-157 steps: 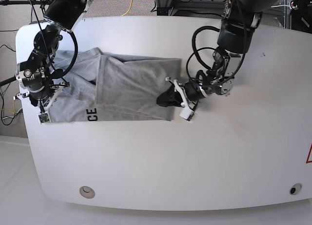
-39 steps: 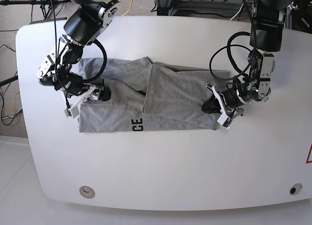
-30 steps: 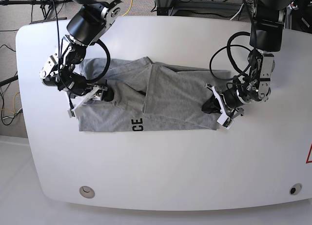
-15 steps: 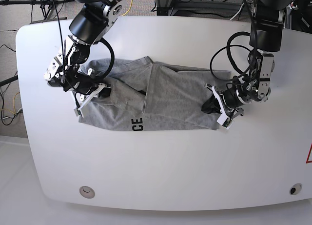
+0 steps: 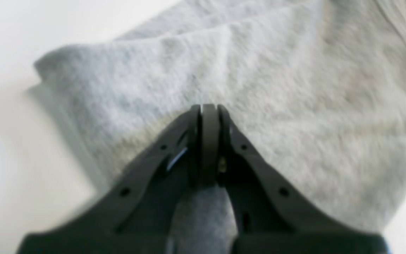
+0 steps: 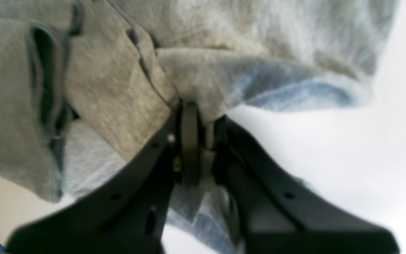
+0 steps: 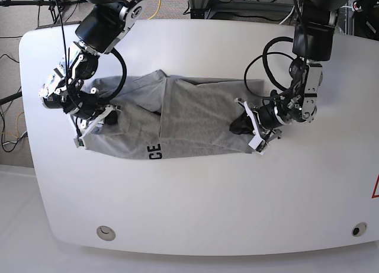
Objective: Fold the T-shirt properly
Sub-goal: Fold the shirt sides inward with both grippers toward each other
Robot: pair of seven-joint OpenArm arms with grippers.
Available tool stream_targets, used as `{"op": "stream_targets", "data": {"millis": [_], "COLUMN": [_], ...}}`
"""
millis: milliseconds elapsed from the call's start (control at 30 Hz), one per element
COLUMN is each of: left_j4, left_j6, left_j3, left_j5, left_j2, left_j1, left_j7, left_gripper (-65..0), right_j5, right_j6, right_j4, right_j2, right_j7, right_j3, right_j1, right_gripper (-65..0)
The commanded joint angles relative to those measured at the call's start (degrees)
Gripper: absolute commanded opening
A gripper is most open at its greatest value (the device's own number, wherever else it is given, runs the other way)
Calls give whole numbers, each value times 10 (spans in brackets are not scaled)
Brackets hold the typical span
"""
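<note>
Left gripper is pinched tight on the T-shirt edge; right gripper clamps the far end (both bunching cloth).

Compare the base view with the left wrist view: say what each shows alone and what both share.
Only the base view shows the whole T-shirt lying on the white table, its black letters "CE", the right gripper shut on the cloth at the other end, and cables beyond the table.

Only the left wrist view shows the left gripper up close: its jaws are pressed together on a pinch of grey cloth, with folded layers behind.

Both show the grey T-shirt, the left gripper holding it, and the white table.
</note>
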Motion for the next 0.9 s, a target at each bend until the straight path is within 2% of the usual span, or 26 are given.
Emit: {"op": "stream_targets", "data": {"millis": [0, 167, 433, 733, 867], "left_j4": [13, 12, 12, 12, 12], "left_j6": [-1, -1, -1, -1, -1], "left_j3": [-5, -5, -5, -5, -5], "left_j5": [0, 1, 0, 0, 0], "left_j2": [10, 18, 35, 39, 39], "left_j1": [-9, -10, -11, -8, -8], "left_j7": [-2, 0, 10, 10, 10], "left_gripper": [-650, -650, -650, -650, -650], "right_j5": [12, 41, 131, 241, 263], "right_j6": [1, 1, 1, 1, -10], "right_j4": [38, 67, 104, 119, 118], "right_j2": [2, -8, -19, -28, -45], "right_j7": [-12, -39, -39, -39, -39], "right_j3": [-2, -2, -8, -84, -111], "right_j1": [12, 12, 9, -6, -7], "right_gripper": [-650, -650, -650, -650, -650]}}
